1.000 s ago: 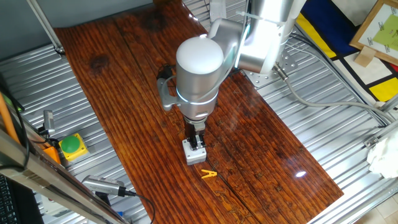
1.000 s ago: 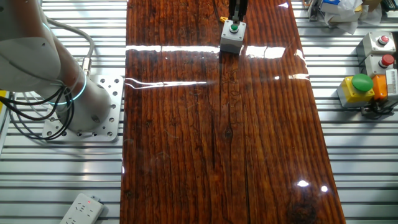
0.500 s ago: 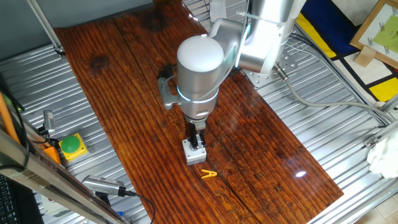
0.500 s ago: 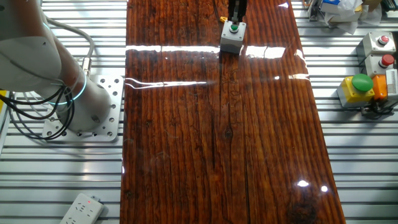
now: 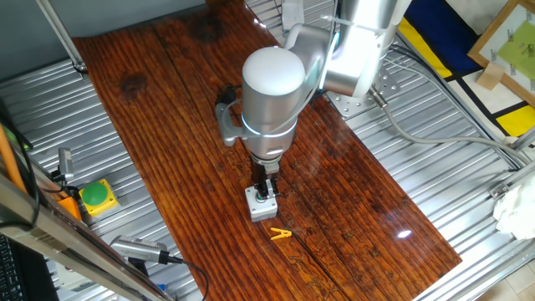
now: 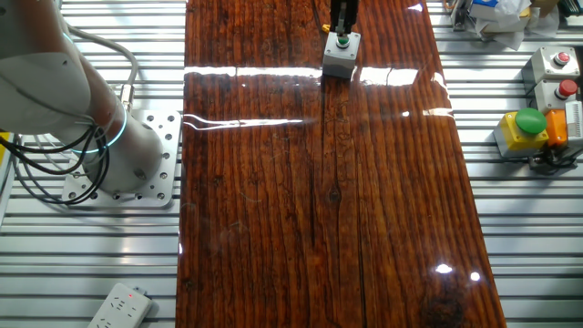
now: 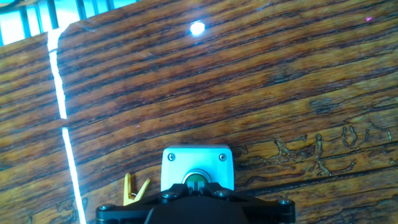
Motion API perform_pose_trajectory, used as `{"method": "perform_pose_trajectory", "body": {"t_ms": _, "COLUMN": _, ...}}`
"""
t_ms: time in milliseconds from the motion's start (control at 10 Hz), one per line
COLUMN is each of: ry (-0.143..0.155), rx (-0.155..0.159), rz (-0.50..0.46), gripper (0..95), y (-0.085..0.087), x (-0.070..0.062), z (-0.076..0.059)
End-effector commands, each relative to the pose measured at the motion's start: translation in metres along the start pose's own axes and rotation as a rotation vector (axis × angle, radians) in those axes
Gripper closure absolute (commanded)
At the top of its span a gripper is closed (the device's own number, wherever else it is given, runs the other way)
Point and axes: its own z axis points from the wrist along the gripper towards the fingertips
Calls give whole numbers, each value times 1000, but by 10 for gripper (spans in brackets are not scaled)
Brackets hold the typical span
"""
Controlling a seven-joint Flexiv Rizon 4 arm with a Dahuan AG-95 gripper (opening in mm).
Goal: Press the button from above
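We have one arm, and our gripper (image 5: 265,191) hangs right over the button (image 6: 342,41). The button is small, round and green. It sits in a little grey box (image 7: 198,165) on the brown wooden table (image 6: 310,200), well in from the edges.

The big thing for our next move is this: the button lies straight under our fingers. In the hand view we see the green top (image 7: 197,183) peeking out just past the dark front of our hand. So we think we only need to go down, not sideways.

From the side views our fingertips look very near the button, maybe touching it, but we cannot tell for sure. Our fingers are together.

A little yellow clip (image 5: 282,234) lies just beside the box. It is not in our way.
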Motion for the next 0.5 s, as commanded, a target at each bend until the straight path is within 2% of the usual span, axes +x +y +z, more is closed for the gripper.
{"method": "perform_pose_trajectory", "body": {"t_ms": 100, "ry": -3, "rx": 1, "rz": 1, "gripper": 950, "y": 0, "x": 0, "z": 1}}
{"method": "perform_pose_trajectory", "body": {"t_ms": 500, "ry": -4, "rx": 1, "rz": 1, "gripper": 950, "y": 0, "x": 0, "z": 2}}
